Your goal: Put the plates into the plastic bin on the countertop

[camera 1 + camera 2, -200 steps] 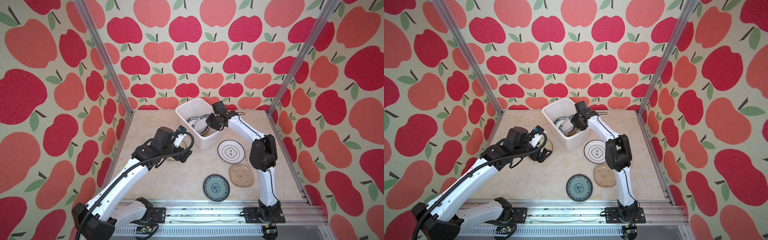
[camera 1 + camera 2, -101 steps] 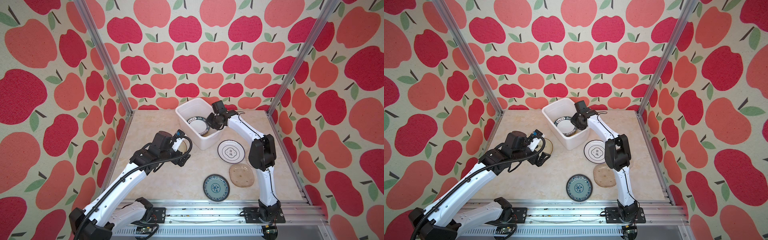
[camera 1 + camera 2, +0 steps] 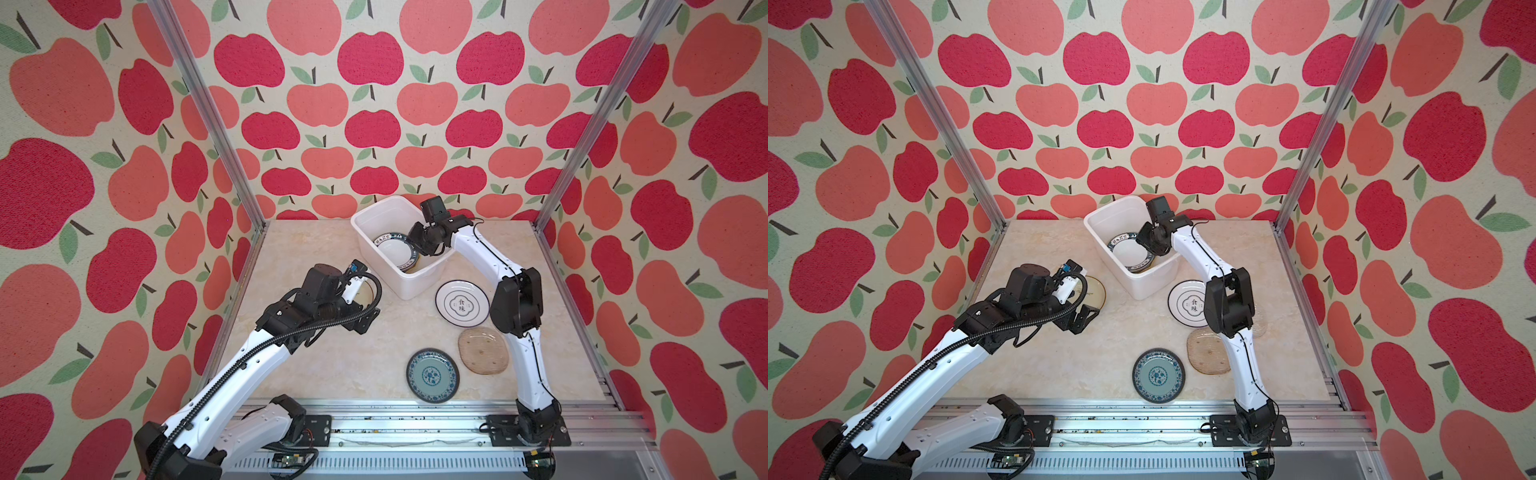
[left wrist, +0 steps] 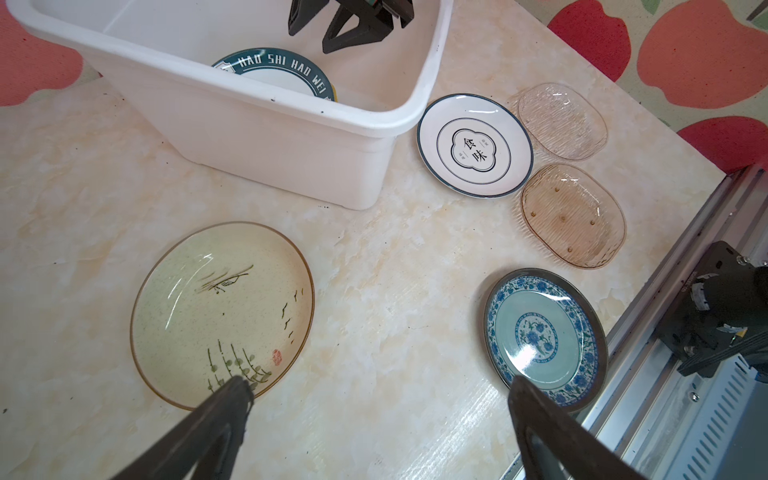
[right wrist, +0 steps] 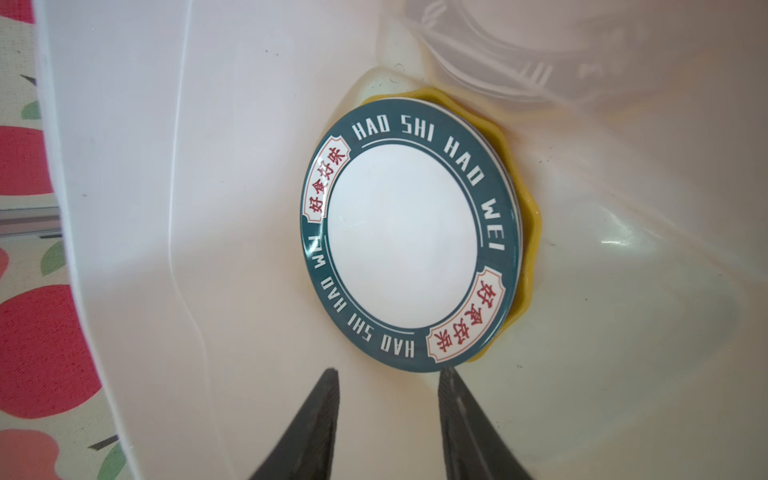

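The bin [image 3: 411, 286] stands at the back edge of the worktop [image 3: 332, 374], turned askew, so that either arm can reach its mouth from the front. Inside it, the lettered plate [image 5: 405, 245] lies face up on a yellow plate [image 5: 528, 257]; a flat stack of this kind leaves room for the rest. The right gripper [image 5: 388, 374] reaches into the bin, close to the lettered plate's rim, with its jaws parted to a moderate width and nothing between them. We judge that this plate is set down and rests free. We cannot tell whether one fingertip touches its rim. The left gripper [image 4: 379, 384] hovers high over the worktop to the left of the bin, jaws at full width and empty. One finger [image 4: 224, 407] is above the near rim of the cream plate [image 4: 220, 311], which lies flat near the bin's wall. We read this wide setting as preparation to straddle that rim. Five plates lie outside the bin: the cream plate, the emblem plate [image 3: 462, 303] just beside the bin's front corner, the clear plate [image 4: 563, 120] and amber plate [image 3: 484, 351] toward the right edge, and the blue plate [image 3: 432, 376] near the front edge. All lie flat, so we expect that each rim must be caught at the surface.
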### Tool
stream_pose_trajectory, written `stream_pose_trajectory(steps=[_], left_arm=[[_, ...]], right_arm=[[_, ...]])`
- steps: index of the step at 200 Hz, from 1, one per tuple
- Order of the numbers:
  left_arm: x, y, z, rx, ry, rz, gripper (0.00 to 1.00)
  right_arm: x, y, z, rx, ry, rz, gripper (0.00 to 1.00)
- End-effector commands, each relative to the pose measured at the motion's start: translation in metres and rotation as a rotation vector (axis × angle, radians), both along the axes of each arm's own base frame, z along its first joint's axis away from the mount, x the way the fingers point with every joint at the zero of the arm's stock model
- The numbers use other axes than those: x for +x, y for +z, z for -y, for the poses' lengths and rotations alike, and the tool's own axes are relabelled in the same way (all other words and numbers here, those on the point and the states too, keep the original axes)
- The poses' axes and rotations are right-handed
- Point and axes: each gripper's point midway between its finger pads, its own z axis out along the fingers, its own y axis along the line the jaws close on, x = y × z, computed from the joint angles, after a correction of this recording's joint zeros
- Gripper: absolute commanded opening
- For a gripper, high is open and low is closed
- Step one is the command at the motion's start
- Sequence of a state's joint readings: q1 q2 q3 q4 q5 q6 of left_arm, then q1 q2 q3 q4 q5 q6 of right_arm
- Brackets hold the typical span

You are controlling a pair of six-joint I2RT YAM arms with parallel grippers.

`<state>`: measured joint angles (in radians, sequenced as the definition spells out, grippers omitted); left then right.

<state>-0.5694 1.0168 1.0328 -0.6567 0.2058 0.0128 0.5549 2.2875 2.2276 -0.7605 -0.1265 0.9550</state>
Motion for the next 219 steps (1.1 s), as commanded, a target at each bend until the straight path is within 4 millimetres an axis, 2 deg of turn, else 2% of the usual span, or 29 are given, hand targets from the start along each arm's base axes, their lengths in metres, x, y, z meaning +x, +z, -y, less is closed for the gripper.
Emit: stream_pose_trajectory(steps=[1, 21, 44, 60, 87, 119, 143, 150, 178, 198, 219], left_arm=[[-0.001, 0.025, -0.005, -0.059, 0.060, 0.011, 0.99], [-0.007, 0.041, -0.004, -0.134, 0.078, -0.001, 0.99], [-0.014, 0.060, 0.002, -0.260, 0.095, -0.032, 0.99], [-0.018, 0.072, 0.011, -0.367, 0.107, -0.076, 0.99], [-0.015, 0.079, 0.023, -0.505, 0.171, -0.178, 0.99], [-0.007, 0.061, 0.041, -0.547, 0.286, -0.304, 0.99], [-0.005, 0.050, 0.056, -0.502, 0.349, -0.354, 0.99], [-0.002, 0.040, 0.067, -0.476, 0.363, -0.384, 0.99], [0.005, 0.020, 0.092, -0.486, 0.479, -0.465, 0.99], [0.006, 0.003, 0.099, -0.495, 0.642, -0.472, 0.99], [0.006, -0.009, 0.119, -0.535, 0.725, -0.480, 0.99]], right_arm=[[-0.017, 0.051, -0.012, -0.023, 0.184, 0.112, 0.54], [-0.032, 0.096, -0.006, -0.039, 0.275, 0.203, 0.59], [-0.062, 0.135, 0.014, -0.081, 0.351, 0.265, 0.59], [-0.089, 0.149, 0.036, -0.110, 0.388, 0.280, 0.60], [-0.132, 0.154, 0.079, -0.111, 0.399, 0.278, 0.60], [-0.176, 0.133, 0.133, -0.092, 0.348, 0.221, 0.60], [-0.198, 0.107, 0.166, -0.047, 0.289, 0.138, 0.61], [-0.202, 0.100, 0.174, -0.037, 0.281, 0.117, 0.61], [-0.200, 0.066, 0.197, -0.049, 0.273, 0.044, 0.62], [-0.189, 0.045, 0.214, -0.071, 0.251, 0.002, 0.63], [-0.174, 0.031, 0.233, -0.084, 0.211, -0.007, 0.63]])
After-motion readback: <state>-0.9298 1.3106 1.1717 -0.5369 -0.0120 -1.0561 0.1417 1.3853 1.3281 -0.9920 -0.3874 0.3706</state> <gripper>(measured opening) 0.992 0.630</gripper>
